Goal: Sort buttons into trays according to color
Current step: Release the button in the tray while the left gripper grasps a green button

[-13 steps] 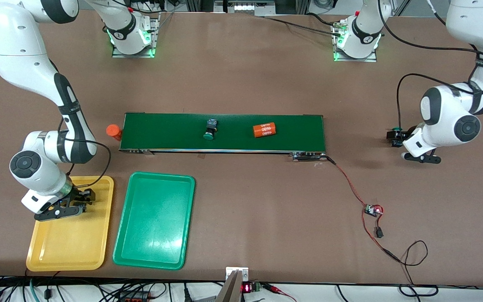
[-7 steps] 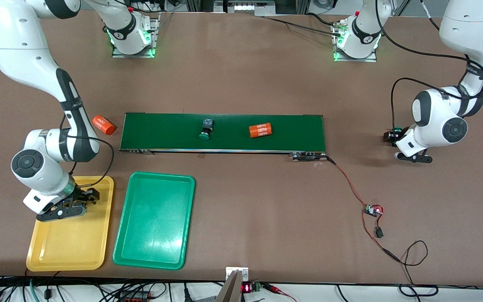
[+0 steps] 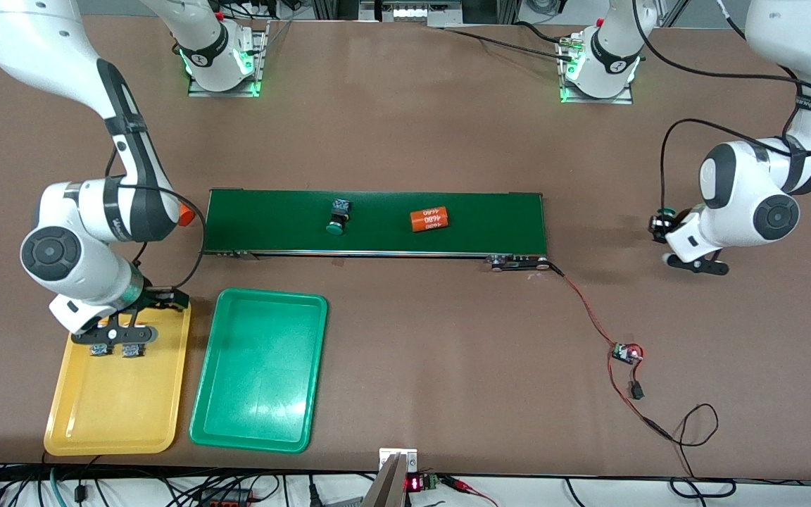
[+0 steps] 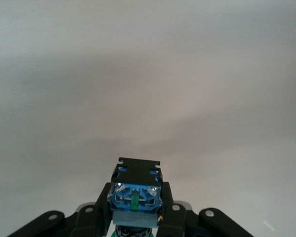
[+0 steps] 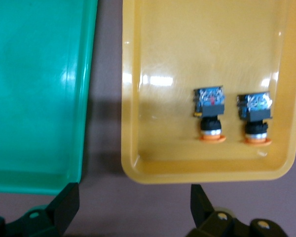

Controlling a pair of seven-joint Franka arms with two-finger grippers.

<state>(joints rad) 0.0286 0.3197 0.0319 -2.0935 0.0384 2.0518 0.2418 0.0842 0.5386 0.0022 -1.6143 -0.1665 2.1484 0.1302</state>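
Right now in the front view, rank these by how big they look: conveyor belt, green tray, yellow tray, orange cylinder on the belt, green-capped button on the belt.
1. conveyor belt
2. green tray and yellow tray: alike, and the right arm covers part of the yellow one
3. orange cylinder
4. green-capped button, only slightly smaller

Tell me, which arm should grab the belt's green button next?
Probably right: the right gripper is open and empty over the yellow tray; the left gripper is shut on another button.
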